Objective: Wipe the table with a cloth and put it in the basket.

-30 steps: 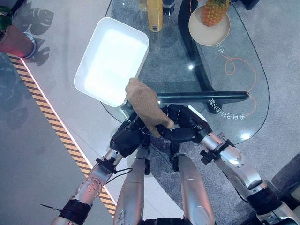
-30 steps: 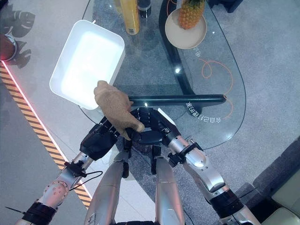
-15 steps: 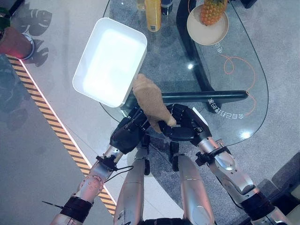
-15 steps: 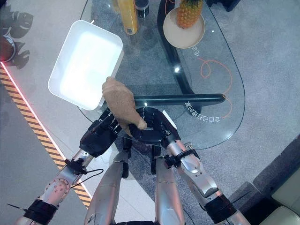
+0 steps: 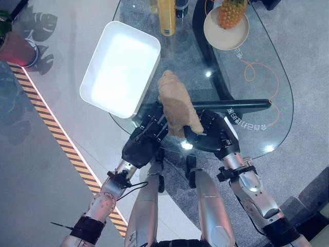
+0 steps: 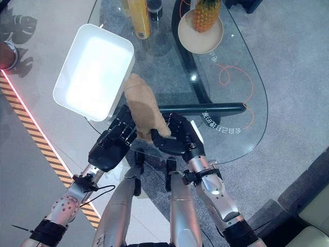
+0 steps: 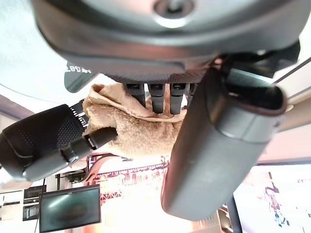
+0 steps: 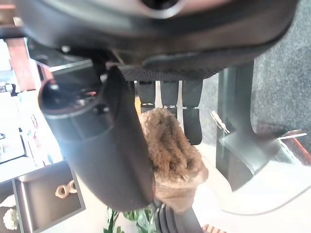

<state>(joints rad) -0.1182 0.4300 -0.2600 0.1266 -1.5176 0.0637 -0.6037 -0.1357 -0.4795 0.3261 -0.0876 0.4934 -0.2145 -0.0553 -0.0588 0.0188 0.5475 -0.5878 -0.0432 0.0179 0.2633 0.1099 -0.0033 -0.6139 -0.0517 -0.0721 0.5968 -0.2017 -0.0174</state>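
Observation:
A tan cloth (image 5: 177,103) stands upright over the near edge of the glass table (image 5: 252,134), just right of the white basket (image 5: 150,77). My right hand (image 5: 213,136) pinches the cloth's lower end between thumb and fingers; in the right wrist view the cloth (image 8: 170,150) sits against the thumb (image 8: 107,141). My left hand (image 5: 146,139) is on the cloth's other side with straight fingers touching it. In the left wrist view the cloth (image 7: 141,131) lies just past those fingers (image 7: 158,94). The basket holds nothing.
A pineapple (image 5: 230,13) on a beige plate (image 5: 226,40) and an orange bottle (image 5: 167,15) stand at the table's far end. A dark bar (image 5: 241,105) runs under the glass. Striped floor tape (image 5: 56,134) and a red pot (image 5: 15,49) are to the left.
Both hands moved forward and a little right, carrying the cloth from the basket's near corner to beside its right wall. The cloth now stands more upright over the glass.

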